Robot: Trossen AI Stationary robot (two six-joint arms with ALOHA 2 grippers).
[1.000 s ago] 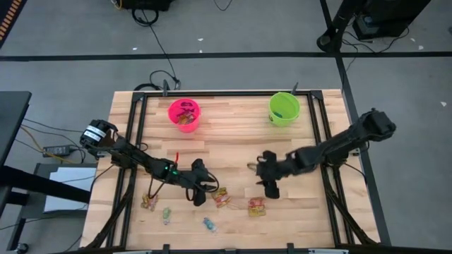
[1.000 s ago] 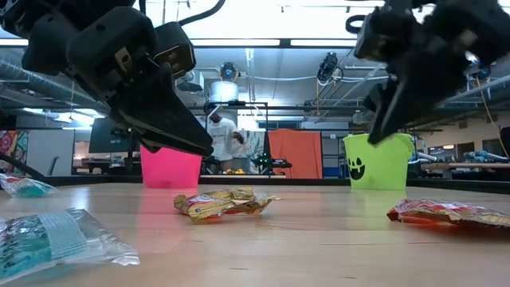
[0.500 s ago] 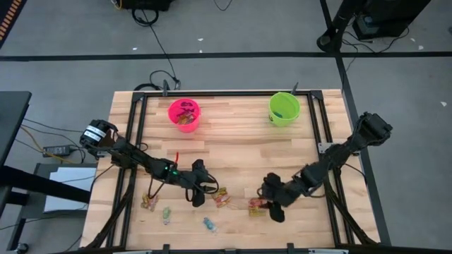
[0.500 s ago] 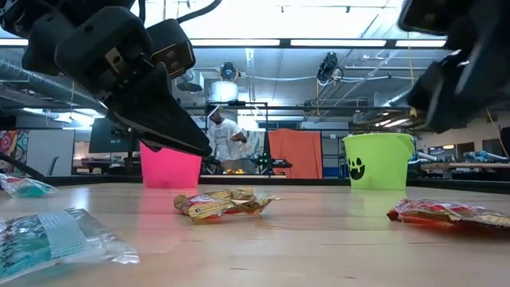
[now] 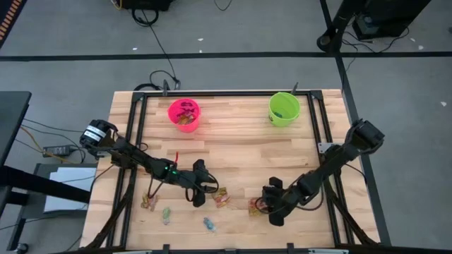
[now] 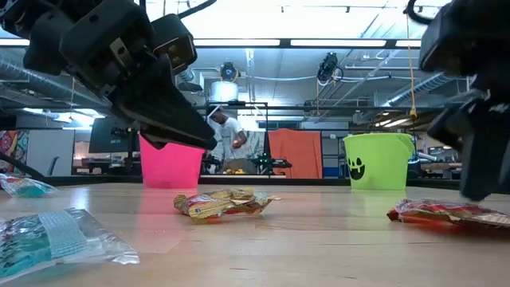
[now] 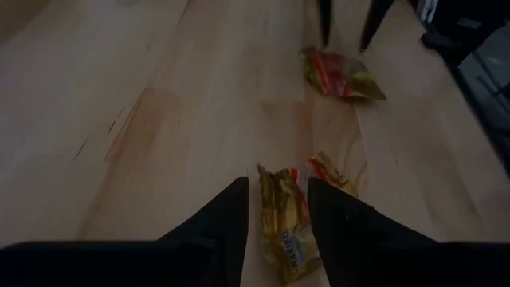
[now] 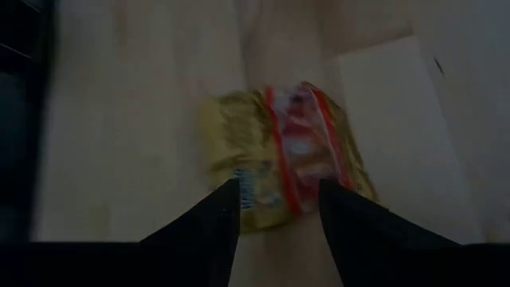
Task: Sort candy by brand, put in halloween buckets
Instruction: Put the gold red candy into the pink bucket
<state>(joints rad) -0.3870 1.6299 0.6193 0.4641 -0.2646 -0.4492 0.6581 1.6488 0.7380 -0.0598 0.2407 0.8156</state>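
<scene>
Two orange-red-yellow packets lie flat near the table's near edge. One orange packet [image 5: 222,198] [image 7: 288,231] lies just right of my left gripper [image 5: 207,192] [image 7: 276,190], which is open and hangs above it [image 6: 191,137], its fingers standing either side of the packet in the wrist view. The other orange packet [image 5: 256,207] [image 8: 283,155] lies ahead of my open right gripper [image 5: 268,207] [image 8: 279,191], low over the table [image 6: 478,179]. The pink bucket [image 5: 184,114] and green bucket [image 5: 284,109] stand upright near the far edge.
More candy lies near the table's near left: an orange packet [image 5: 150,202] and teal pieces [image 5: 167,214] [image 5: 209,224] [image 6: 56,235]. The pink bucket holds orange packets. Black frame rails [image 5: 138,141] run along both table sides. Bare wood lies between the buckets and the grippers.
My right gripper has swung from the middle of the table toward the near edge and come down, ending low beside the right-hand orange packet. My left gripper has stayed over its packet. No candy has moved.
</scene>
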